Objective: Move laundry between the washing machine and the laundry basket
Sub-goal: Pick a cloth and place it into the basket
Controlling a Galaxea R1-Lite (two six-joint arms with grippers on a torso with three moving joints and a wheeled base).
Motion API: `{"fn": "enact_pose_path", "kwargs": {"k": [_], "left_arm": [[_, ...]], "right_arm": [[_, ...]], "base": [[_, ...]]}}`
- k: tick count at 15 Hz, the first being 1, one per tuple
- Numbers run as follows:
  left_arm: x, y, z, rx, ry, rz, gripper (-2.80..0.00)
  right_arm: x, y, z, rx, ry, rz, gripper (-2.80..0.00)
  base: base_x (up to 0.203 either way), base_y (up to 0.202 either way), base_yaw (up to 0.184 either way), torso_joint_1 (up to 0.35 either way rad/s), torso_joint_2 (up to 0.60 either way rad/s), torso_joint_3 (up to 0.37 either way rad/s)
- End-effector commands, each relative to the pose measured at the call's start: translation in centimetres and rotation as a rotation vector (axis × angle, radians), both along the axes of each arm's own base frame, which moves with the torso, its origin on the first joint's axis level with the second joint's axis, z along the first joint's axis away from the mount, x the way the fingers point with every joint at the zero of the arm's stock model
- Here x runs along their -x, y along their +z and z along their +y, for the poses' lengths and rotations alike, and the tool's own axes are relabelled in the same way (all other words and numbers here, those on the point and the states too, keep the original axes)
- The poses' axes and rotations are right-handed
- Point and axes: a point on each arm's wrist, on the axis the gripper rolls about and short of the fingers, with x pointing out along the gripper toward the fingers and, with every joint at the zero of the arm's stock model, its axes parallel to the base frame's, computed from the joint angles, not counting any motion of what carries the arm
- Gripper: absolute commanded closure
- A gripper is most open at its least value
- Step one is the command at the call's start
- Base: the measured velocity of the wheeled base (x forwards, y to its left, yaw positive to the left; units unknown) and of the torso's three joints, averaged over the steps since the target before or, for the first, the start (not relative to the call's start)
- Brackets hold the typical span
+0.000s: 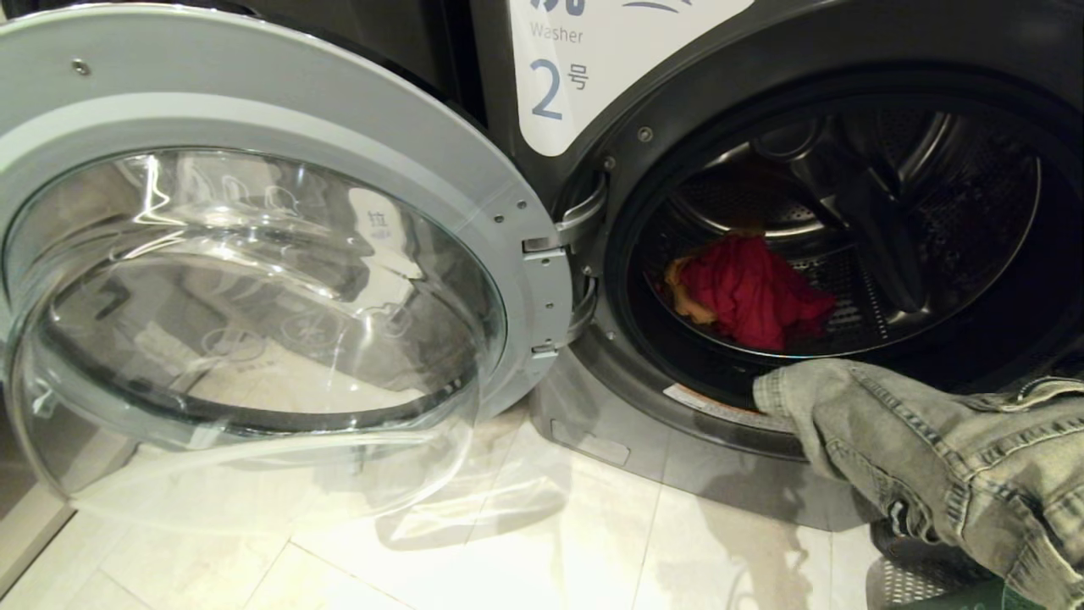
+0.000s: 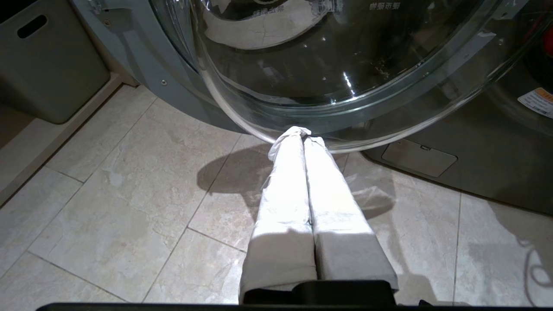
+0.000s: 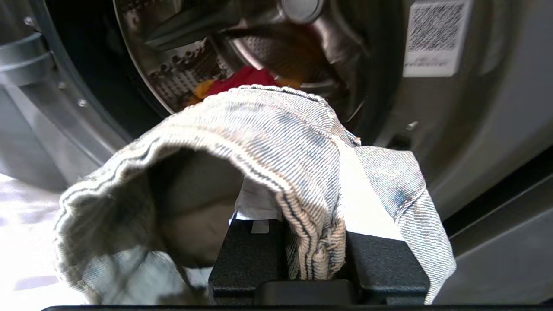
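The right gripper (image 3: 317,255) pinches a fold of a faded denim garment (image 1: 948,462) at the lower right of the head view, just outside the washing machine (image 1: 847,212) opening. The left gripper (image 2: 302,136), fingers pressed together, holds nothing. The laundry (image 1: 749,292), crumpled red over yellow-orange, lies in the drum at centre right.

Cloth, glass, steel and tile

Faded denim garment (image 1: 940,457), lower right — coarse, ribbed weave; soft red and yellow-orange laundry (image 1: 745,292) in a glossy perforated metal drum (image 1: 957,212); clear shiny door glass (image 1: 254,339), left; polished stone-look floor tiles (image 1: 525,551) — lightly reflective.
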Motion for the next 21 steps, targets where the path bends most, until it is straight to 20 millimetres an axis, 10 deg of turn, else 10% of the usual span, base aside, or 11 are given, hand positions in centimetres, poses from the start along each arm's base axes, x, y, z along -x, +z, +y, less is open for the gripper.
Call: {"fn": "enact_pose_path", "kwargs": {"k": [1,21], "left_arm": [[-0.33,-1.1,0.0,0.0,0.001,0.04,0.0],[-0.33,-1.1,0.0,0.0,0.001,0.04,0.0]], "right_arm": [[0.75,-0.13,-0.28,0.002,-0.005,-0.035,0.0],[0.45,-0.45,-0.27,-0.005,-0.038,0.005,0.0]], "base": [[0.0,0.0,0.0,0.0,0.0,0.0],[0.0,0.005,-0.114,0.002,0.0,0.002]]}}
